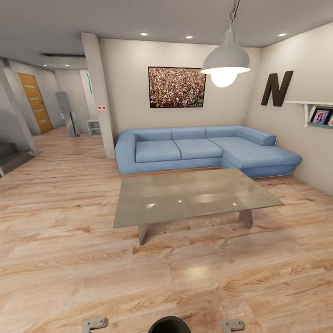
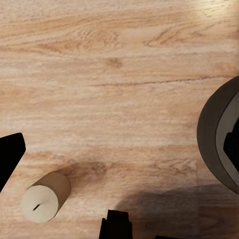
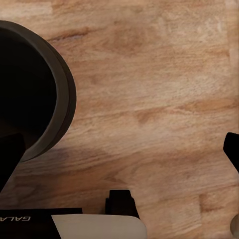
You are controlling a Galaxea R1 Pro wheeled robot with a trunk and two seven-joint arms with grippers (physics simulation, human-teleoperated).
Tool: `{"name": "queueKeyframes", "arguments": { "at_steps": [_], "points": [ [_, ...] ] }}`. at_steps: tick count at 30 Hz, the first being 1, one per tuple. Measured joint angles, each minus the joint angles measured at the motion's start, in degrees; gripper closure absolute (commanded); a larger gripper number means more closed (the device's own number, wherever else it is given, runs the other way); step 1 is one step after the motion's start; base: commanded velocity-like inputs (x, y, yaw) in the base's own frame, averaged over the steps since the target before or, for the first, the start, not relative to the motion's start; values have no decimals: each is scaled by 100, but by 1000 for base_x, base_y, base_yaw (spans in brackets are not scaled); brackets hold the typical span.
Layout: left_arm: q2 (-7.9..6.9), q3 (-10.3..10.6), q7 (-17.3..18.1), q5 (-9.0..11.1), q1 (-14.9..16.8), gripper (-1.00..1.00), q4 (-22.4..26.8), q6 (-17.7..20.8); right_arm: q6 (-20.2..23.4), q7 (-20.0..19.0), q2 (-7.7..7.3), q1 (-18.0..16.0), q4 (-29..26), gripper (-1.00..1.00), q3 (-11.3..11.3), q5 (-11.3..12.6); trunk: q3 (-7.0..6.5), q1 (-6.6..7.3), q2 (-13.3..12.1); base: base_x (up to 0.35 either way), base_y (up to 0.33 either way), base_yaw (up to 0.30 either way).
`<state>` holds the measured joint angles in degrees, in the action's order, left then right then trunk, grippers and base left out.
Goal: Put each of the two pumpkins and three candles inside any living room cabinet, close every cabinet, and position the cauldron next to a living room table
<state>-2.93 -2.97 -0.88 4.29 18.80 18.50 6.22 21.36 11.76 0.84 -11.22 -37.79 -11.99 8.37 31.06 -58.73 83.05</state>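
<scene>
Left wrist view: a cream candle (image 2: 46, 196) stands upright on the wood floor (image 2: 119, 74) between the left gripper (image 2: 64, 226)'s widely parted, empty jaws. Centre and lower squarely before closing. The right gripper (image 3: 119, 164) is spread and empty, beside the cauldron (image 3: 55, 99).

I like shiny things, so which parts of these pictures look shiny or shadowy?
Head view: the lit grey dome pendant lamp reflects as bright spots on the glossy grey coffee table. Left wrist view: the cream cylinder candle stands beside a dark shadow on the wooden floor.
</scene>
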Motion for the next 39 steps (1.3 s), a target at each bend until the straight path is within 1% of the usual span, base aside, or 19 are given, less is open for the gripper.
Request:
{"name": "queueKeyframes", "arguments": {
  "at_steps": [9, 14, 19, 24, 34, 39],
  "points": [
    [2, -4, 0, -8, 0, -100, 0, -8, -1, -2, 0, 0, 0, -100, 0, -1, 0, 0, 0, 0, 0, 0],
    [2, -4, 0, -1, -3, -100, 0, -9, -10, -2, 6, 0, 0, -100, 0, -1, 89, -109, 199, 0, 0, 0],
    [5, -4, 0, 4, -1, -100, 0, -9, -13, -4, 10, 0, 0, -100, 0, -1, 90, -110, 201, 0, 0, 0],
    [9, -4, 0, 14, -1, -100, 5, -9, -11, -1, 112, 0, 0, -100, -6, 0, 90, -110, 201, 0, 0, 0],
    [11, -5, 0, 17, 0, -100, 1, -9, -14, -2, 150, 0, 0, -100, -15, 0, 269, -329, 600, 0, 0, 0],
    [11, -5, 0, 17, -1, -100, 1, -9, -25, -7, 198, 0, 0, -100, -17, 0, 359, -439, 801, 0, 0, 0]
  ]
}}
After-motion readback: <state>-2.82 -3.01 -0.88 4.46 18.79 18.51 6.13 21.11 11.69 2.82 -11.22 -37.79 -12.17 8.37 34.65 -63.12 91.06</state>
